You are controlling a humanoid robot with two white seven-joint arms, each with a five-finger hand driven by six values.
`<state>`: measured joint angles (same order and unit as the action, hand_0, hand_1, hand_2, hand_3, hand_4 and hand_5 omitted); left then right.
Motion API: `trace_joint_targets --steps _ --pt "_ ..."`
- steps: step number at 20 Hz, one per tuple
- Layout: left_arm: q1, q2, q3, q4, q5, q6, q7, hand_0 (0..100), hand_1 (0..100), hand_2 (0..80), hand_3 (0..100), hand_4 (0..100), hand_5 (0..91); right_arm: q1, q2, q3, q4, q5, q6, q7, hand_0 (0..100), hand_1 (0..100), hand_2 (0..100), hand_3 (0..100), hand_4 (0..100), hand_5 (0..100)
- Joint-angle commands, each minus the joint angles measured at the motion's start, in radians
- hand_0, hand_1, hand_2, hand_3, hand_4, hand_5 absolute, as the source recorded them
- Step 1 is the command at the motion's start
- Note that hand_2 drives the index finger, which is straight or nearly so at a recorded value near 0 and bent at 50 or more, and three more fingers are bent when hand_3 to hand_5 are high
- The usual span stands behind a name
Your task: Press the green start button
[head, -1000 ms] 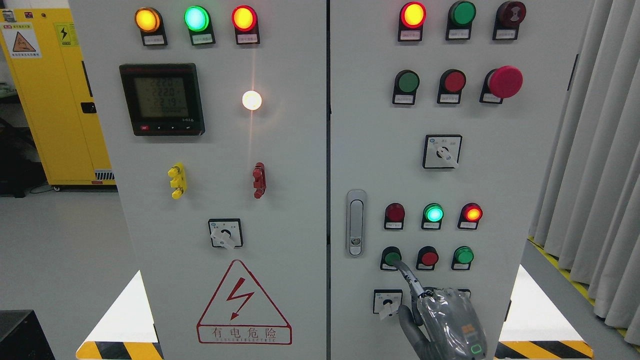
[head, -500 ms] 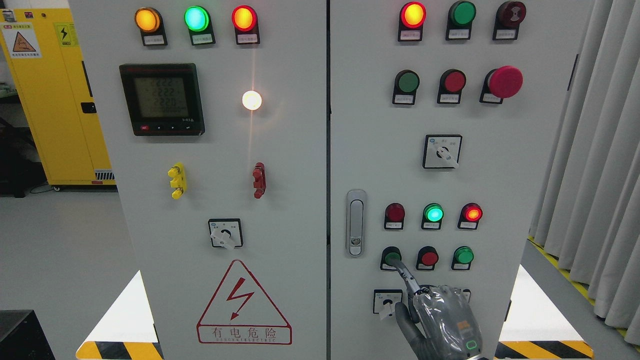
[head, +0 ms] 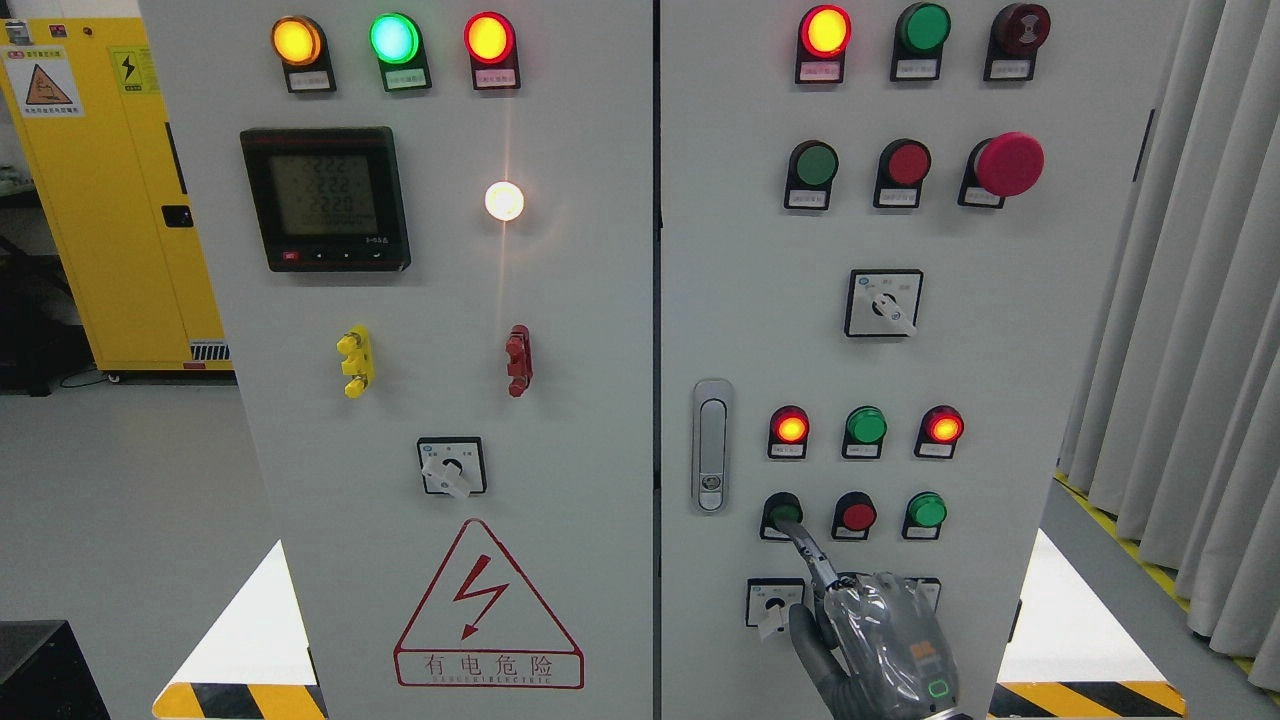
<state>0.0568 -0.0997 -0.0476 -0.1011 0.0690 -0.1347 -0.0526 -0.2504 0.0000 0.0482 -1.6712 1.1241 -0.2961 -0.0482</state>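
My right hand (head: 880,640) curled with index finger (head: 808,550) extended, its tip touched the green start button (head: 782,513) up-left of my palm, red button (head: 858,516) just above my knuckles

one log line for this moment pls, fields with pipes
step: press green start button | right hand: index fingertip on button | lamps above: left red lamp lit, green lamp dark | left hand: not in view
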Motion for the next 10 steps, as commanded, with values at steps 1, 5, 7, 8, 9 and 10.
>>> trace_joint_targets --steps 1,5,7,8,9,10 --pt "0.000 0.000 0.000 0.000 0.000 0.001 0.000 12 56 0.0 0 0 0.0 -0.006 0.015 -0.007 0.031 -0.020 0.003 -0.001 84 100 0 94 95 100" --pt "0.000 0.000 0.000 0.000 0.000 0.001 0.000 12 56 0.0 0 0 0.0 -0.007 0.015 -0.005 0.025 -0.020 0.002 -0.002 84 100 0 94 95 100" --pt "0.000 0.000 0.000 0.000 0.000 0.001 0.000 12 56 0.0 0 0 0.0 -0.007 0.015 -0.005 0.021 -0.021 -0.001 -0.008 84 100 0 94 95 100" --pt "0.000 0.000 0.000 0.000 0.000 0.001 0.000 12 56 0.0 0 0 0.0 -0.006 0.015 -0.005 0.016 -0.021 -0.003 -0.013 85 100 0 94 95 100" --pt "0.000 0.000 0.000 0.000 0.000 0.001 0.000 12 56 0.0 0 0 0.0 -0.001 0.015 -0.004 0.008 -0.027 -0.006 -0.015 85 100 0 94 95 100" --pt "0.000 0.000 0.000 0.000 0.000 0.001 0.000 12 56 0.0 0 0 0.0 0.002 0.017 -0.001 -0.001 -0.044 -0.006 -0.015 85 100 0 94 95 100"
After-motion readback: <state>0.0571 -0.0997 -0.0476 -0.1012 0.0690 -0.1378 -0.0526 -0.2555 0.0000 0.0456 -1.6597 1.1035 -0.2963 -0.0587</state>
